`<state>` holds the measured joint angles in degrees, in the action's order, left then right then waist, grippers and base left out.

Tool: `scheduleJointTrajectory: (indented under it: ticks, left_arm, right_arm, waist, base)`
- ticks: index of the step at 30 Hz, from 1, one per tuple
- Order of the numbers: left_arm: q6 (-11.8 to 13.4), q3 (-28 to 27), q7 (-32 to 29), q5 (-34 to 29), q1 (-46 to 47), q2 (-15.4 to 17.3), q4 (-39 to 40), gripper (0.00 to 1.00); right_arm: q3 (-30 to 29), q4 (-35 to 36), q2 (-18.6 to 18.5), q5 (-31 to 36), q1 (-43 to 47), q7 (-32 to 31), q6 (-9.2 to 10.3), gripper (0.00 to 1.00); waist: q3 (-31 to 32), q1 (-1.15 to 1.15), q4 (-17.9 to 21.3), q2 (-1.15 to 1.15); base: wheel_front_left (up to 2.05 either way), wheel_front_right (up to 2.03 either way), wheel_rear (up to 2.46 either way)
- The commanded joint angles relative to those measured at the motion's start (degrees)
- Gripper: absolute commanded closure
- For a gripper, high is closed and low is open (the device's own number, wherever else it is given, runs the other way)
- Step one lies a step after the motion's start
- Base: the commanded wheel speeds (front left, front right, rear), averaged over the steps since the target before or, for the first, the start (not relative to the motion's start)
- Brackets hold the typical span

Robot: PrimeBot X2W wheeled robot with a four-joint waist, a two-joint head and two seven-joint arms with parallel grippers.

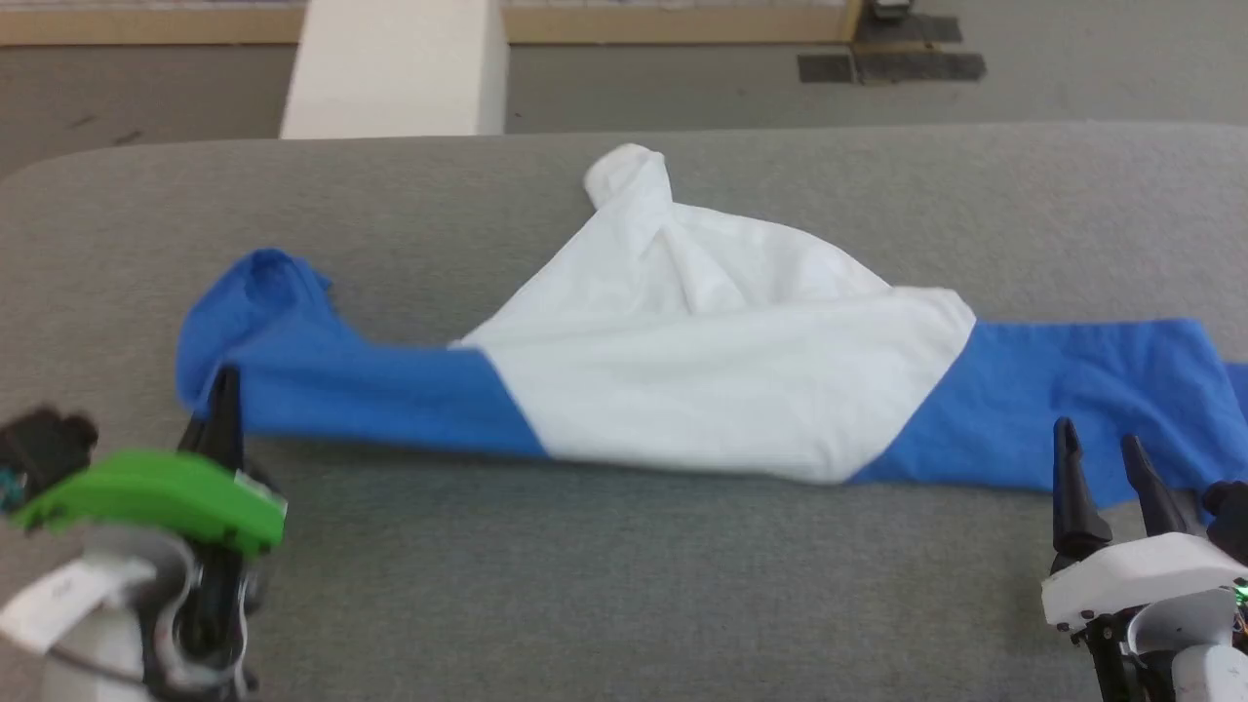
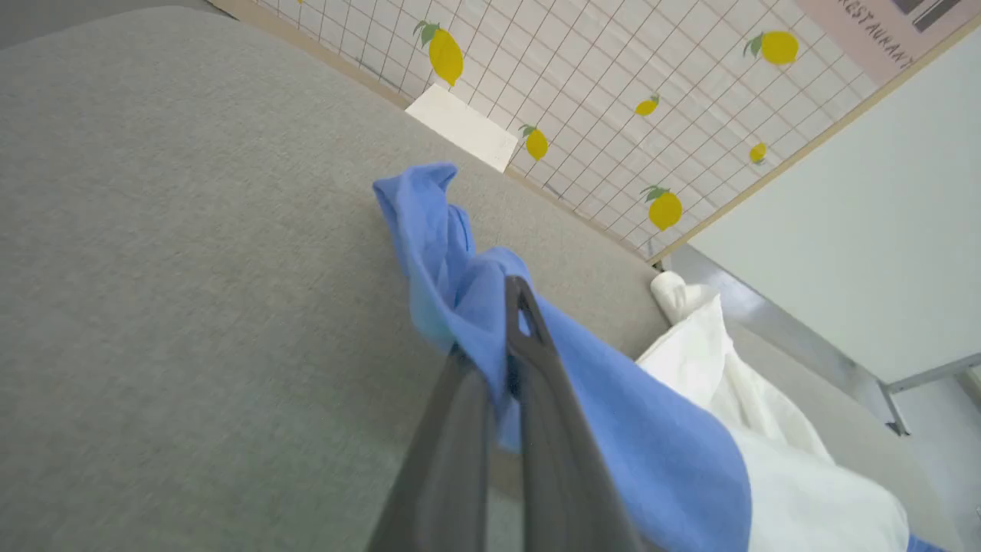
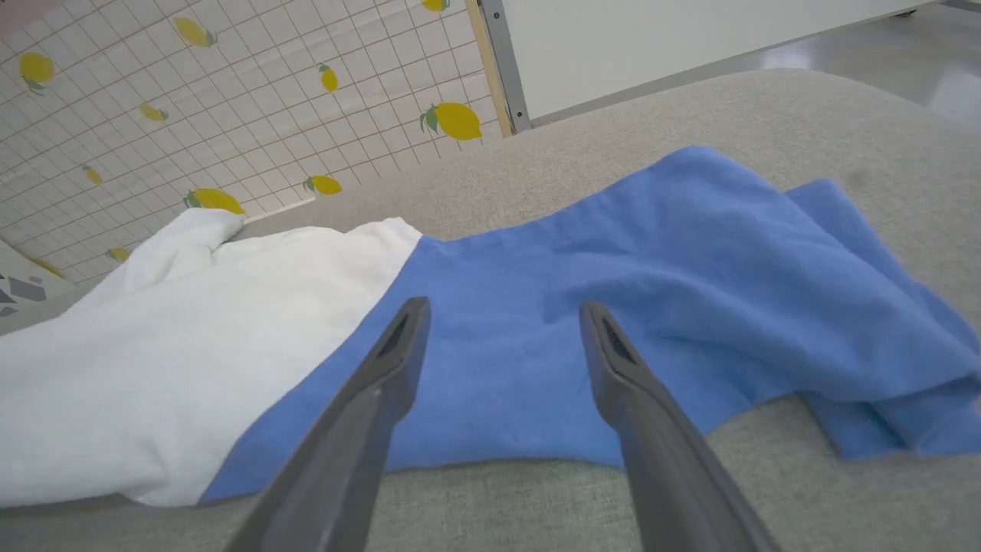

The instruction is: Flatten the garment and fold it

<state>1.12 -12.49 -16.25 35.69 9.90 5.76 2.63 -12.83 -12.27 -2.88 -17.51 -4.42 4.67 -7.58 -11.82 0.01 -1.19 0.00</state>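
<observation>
So the garment (image 1: 721, 390) is stretched sideways across a grey padded table (image 1: 624, 604), basically dead centre in the head view. The white body sits in the middle, rumpled, with a twisted knob of cloth poking up toward 12 o'clock. One blue sleeve runs out toward 9 o'clock and the other toward 3 o'clock. The 9 o'clock sleeve ends in a bunched-up lump, and the 3 o'clock one lies flatter, with a fold doubled under at its far end.

The left gripper (image 1: 222, 395) sits at about 8 o'clock from the white body, right at the near edge of that bunched sleeve end. Its fingers are pressed together and pinching the blue cloth. The left wrist view shows it nicely, with fabric squeezed between the two dark fingers and spilling off to both sides.

The right gripper (image 1: 1099, 444) is down around 4 o'clock from the body, with its fingers spread wide. The tips are over the near hem of the right sleeve, with blue cloth showing in the gap between them. They don't actually touch the fabric.

Past the table toward 12 o'clock there's grey floor and a white post (image 1: 390, 68). The wrist views also catch a tiled wall with lemons on it (image 2: 613, 92).
</observation>
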Motion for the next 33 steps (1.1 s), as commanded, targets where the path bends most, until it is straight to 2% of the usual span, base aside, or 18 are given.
scheduleJointTrajectory:
  ticks: [1, 5, 8, 10, 11, 12, 16, 18, 21, 23, 25, 27, 29, 33]
  left_arm:
    - [1.7, -0.7, -0.9, -0.1, -4.1, -0.2, 3.1, 1.00]
    - [5.9, -1.7, -3.5, -0.3, -13.1, -1.3, 8.4, 1.00]
    - [8.6, -2.6, -3.5, 1.6, -16.4, -2.1, 8.3, 1.00]
    - [9.8, -2.1, -3.7, 2.1, -18.1, -2.3, 5.5, 1.00]
    - [10.3, -1.9, -3.9, 2.6, -18.4, -2.4, 4.1, 0.55]
    - [10.7, -1.8, -3.8, 2.6, -18.5, -2.5, 2.9, 0.00]
    - [10.4, -1.4, -1.6, 2.5, -16.8, -2.3, 2.2, 0.00]
    - [8.6, -0.8, 1.6, -0.2, -15.2, -0.2, 4.4, 0.00]
    - [6.3, 0.5, 10.2, -8.5, -12.5, 4.6, 8.4, 0.00]
    - [4.9, 1.5, 17.3, -13.3, -10.6, 6.4, 9.7, 0.00]
    - [3.4, 3.8, 22.8, -17.7, -9.8, 7.9, 9.2, 0.00]
    - [2.5, 6.2, 26.4, -20.5, -9.8, 8.2, 7.9, 0.00]
    - [2.4, 8.1, 28.3, -22.4, -10.1, 7.6, 6.6, 0.00]
    - [2.7, 10.9, 30.0, -23.8, -10.7, 5.2, 4.7, 0.00]
  right_arm:
    - [0.1, 0.0, 0.0, 0.6, 0.5, -0.2, 0.09, 0.00]
    - [-0.2, 0.2, 0.0, 0.9, 0.9, -0.6, 0.09, 0.00]
    - [-0.1, 0.3, 0.0, 1.1, 0.8, -0.8, 0.09, 0.00]
    - [0.1, 0.4, 0.0, 1.1, 0.9, -1.0, 0.09, 0.00]
    - [0.4, 0.4, 0.0, 1.0, 1.0, -1.0, 0.09, 0.00]
    - [0.7, 0.3, 0.0, 1.0, 1.1, -1.1, 0.09, 0.00]
    - [0.7, 0.4, 0.0, 1.0, 1.8, -1.4, 0.09, 0.00]
    - [0.4, 0.9, 0.0, 1.1, 2.0, -1.8, 0.09, 0.00]
    - [-0.3, 2.2, 0.0, 1.5, 2.1, -3.0, 0.09, 0.00]
    - [-0.9, 2.9, 0.0, 2.4, 2.2, -5.3, 0.09, 0.00]
    - [-1.7, 2.9, 0.0, 3.2, 2.5, -10.4, 0.09, 0.00]
    - [-2.0, 2.6, 0.0, 5.1, 3.0, -18.6, 0.09, 0.00]
    - [-2.1, 3.6, 0.0, 7.5, 2.8, -26.5, 0.09, 0.00]
    - [-2.7, 6.6, 0.0, 11.6, 0.9, -37.5, 0.09, 0.00]
  waist:
    - [3.8, -0.01, -4.2, 0.00]
    - [4.7, -0.01, -5.2, 0.00]
    - [4.9, -0.01, -5.3, 0.00]
    - [5.2, -0.01, -5.1, 0.00]
    - [5.2, -0.01, -5.0, 0.00]
    - [5.3, -0.01, -4.7, 0.00]
    - [6.0, -0.01, -4.2, 0.00]
    - [6.3, -0.01, -4.0, 0.00]
    - [6.9, -0.01, -3.8, 0.00]
    - [6.9, -0.01, -3.8, 0.00]
    - [7.1, -0.01, -3.6, 0.00]
    - [6.9, -0.01, -3.1, 0.00]
    - [6.5, -0.01, -2.5, 0.00]
    - [5.5, -0.01, -1.9, 0.00]
  base:
    - [0.00, 0.00, 0.00]
    - [0.00, 0.00, 0.00]
    - [0.00, 0.00, 0.00]
    - [0.00, 0.00, 0.00]
    - [0.00, 0.00, 0.00]
    - [0.00, 0.00, 0.00]
    - [0.00, 0.00, 0.00]
    - [0.00, 0.00, 0.00]
    - [0.00, 0.00, 0.00]
    - [0.00, 0.00, 0.00]
    - [0.00, 0.00, 0.00]
    - [0.00, 0.00, 0.00]
    - [0.00, 0.00, 0.00]
    - [0.00, 0.00, 0.00]
